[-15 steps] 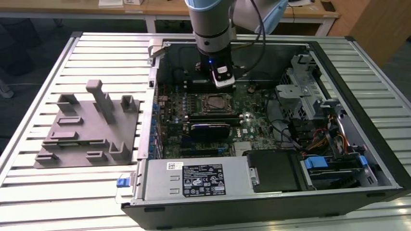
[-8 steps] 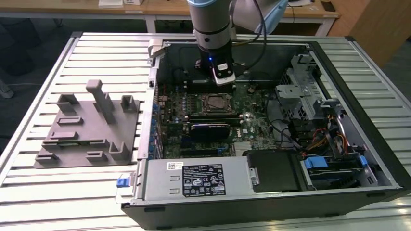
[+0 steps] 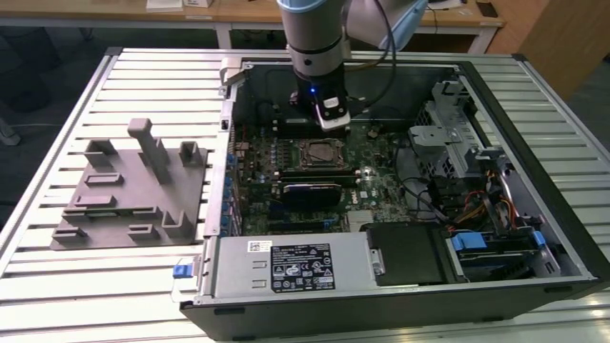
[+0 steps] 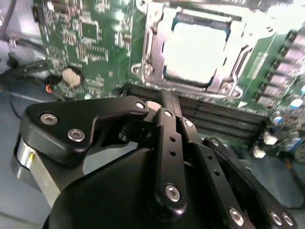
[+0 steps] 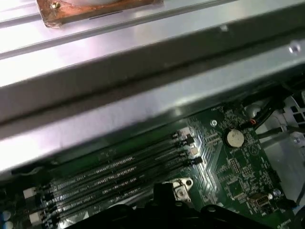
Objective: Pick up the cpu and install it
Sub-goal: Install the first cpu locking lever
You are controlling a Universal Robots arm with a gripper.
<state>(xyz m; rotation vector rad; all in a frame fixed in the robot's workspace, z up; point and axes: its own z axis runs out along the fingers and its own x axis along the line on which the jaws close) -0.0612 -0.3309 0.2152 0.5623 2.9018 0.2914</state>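
The cpu (image 3: 322,152), a pale silver square, lies flat inside the socket frame (image 3: 307,163) on the green motherboard, in the middle of the open computer case. In the second wrist view the cpu (image 4: 195,47) shines bright inside its metal socket frame (image 4: 147,47). My gripper (image 3: 331,121) hangs just behind and above the socket in the exterior view. Its black fingers come together at the tip with nothing between them, and the gripper (image 4: 164,98) sits over the memory slots beside the socket. In the first wrist view my gripper (image 5: 164,191) shows as a dark tip.
A grey plastic fixture block (image 3: 133,186) lies on the slatted table at the exterior view's left. The power supply (image 3: 286,264) fills the case's near side, with a drive cage (image 3: 458,143) and cables (image 3: 476,207) at the right. Memory slots (image 4: 214,119) and a coin battery (image 4: 71,76) flank the socket.
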